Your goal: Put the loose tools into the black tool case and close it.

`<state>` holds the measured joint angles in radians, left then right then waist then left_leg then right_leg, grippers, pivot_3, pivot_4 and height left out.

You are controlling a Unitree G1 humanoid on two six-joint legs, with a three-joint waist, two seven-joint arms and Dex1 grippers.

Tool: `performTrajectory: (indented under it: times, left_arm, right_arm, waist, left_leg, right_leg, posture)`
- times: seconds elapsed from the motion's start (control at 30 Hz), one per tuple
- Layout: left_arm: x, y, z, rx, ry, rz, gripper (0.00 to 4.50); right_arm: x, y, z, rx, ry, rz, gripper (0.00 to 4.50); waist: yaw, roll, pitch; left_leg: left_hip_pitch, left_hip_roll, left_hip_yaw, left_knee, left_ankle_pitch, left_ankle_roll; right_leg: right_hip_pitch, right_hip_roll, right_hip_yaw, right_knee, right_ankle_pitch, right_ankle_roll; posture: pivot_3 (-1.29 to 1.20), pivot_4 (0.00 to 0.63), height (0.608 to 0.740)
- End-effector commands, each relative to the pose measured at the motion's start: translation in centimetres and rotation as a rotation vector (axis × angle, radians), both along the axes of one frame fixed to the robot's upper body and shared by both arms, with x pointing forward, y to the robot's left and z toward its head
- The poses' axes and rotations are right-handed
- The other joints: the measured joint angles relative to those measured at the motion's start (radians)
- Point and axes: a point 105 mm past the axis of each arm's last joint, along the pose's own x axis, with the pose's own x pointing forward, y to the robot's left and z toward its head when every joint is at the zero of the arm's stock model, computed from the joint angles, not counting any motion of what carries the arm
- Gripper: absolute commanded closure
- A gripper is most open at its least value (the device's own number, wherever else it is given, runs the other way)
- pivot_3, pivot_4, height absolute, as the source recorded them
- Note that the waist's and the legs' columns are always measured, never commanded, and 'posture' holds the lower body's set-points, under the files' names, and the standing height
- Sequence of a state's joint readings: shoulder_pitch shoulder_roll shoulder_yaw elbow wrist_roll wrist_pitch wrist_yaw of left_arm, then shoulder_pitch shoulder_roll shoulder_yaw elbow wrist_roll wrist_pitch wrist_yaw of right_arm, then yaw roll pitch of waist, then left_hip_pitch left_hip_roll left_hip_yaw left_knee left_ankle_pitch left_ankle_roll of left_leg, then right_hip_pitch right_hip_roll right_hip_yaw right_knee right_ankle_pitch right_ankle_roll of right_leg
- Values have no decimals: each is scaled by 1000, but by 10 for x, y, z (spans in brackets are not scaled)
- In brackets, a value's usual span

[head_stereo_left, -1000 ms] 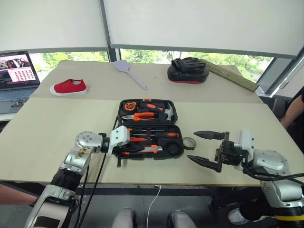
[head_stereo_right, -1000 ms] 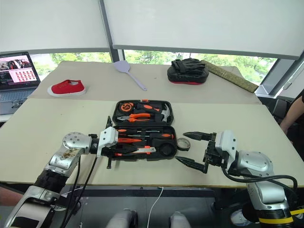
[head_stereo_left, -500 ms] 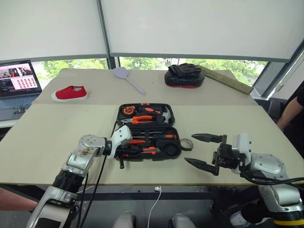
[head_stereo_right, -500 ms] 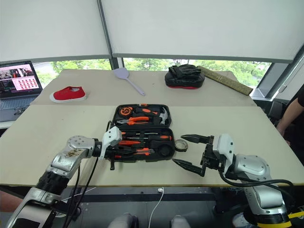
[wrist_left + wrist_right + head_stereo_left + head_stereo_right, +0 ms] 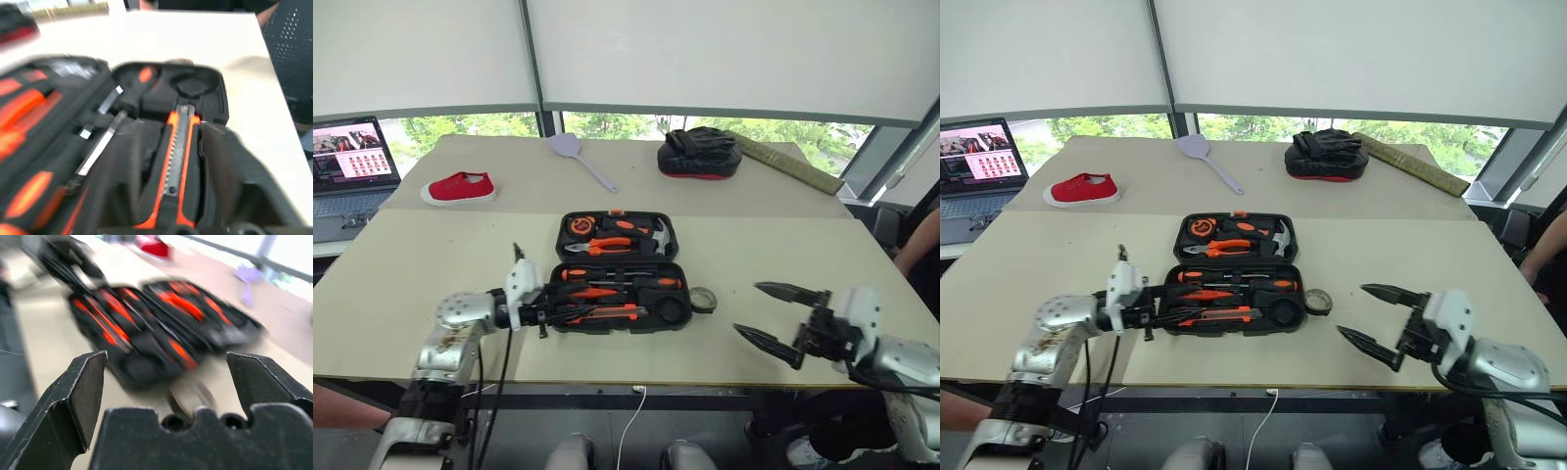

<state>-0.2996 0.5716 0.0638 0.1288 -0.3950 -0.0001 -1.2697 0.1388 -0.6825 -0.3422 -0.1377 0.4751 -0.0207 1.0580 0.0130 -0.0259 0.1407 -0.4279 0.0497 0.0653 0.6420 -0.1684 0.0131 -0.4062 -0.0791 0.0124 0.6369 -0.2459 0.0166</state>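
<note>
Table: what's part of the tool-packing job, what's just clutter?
Job: tool case, open; knife and screwdrivers in it; tape roll beside it.
Clutter: red shoe, fly swatter, padded mitt, laptop.

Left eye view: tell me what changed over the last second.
The left hand opened and drew back leftward off the black tool case, leaving the utility knife lying in its near half. The right hand, open throughout, swung off to the right. The case stays open, with the tape roll on the table beside it.
</note>
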Motion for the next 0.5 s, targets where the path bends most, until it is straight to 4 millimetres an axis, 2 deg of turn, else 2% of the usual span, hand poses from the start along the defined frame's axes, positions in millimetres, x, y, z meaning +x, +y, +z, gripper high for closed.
performTrajectory:
  times: [0.03,0.1,0.23,0.5]
  left_arm:
    - [-12,18,9,51,-74,33,510]
    - [-29,30,4,114,-34,14,47]
    - [-38,25,24,-47,-2,-6,47]
    - [-44,2,28,-56,-10,-79,47]
  right_arm:
    - [-4,-35,-5,-85,-31,-125,0]
    - [4,-43,-2,-80,10,-192,0]
    - [18,-7,0,-268,107,34,0]
    - [52,50,9,-450,289,281,0]
  waist:
    - [-2,0,0]
    - [-12,1,1]
    - [-26,3,3]
    - [-18,3,4]
  left_leg:
    - [0,0,0,0,0,0]
    - [0,1,0,-1,-1,0]
    - [3,3,-3,-3,-4,-6]
    - [1,2,1,-3,-4,-5]
  right_leg:
    - [0,0,0,-1,-1,1]
    - [0,1,0,-2,-1,2]
    - [0,0,2,-3,-1,3]
    - [-2,1,1,-6,-1,3]
  posture:
    - [0,150,740]
    - [0,150,740]
    - [0,150,740]
    - [0,150,740]
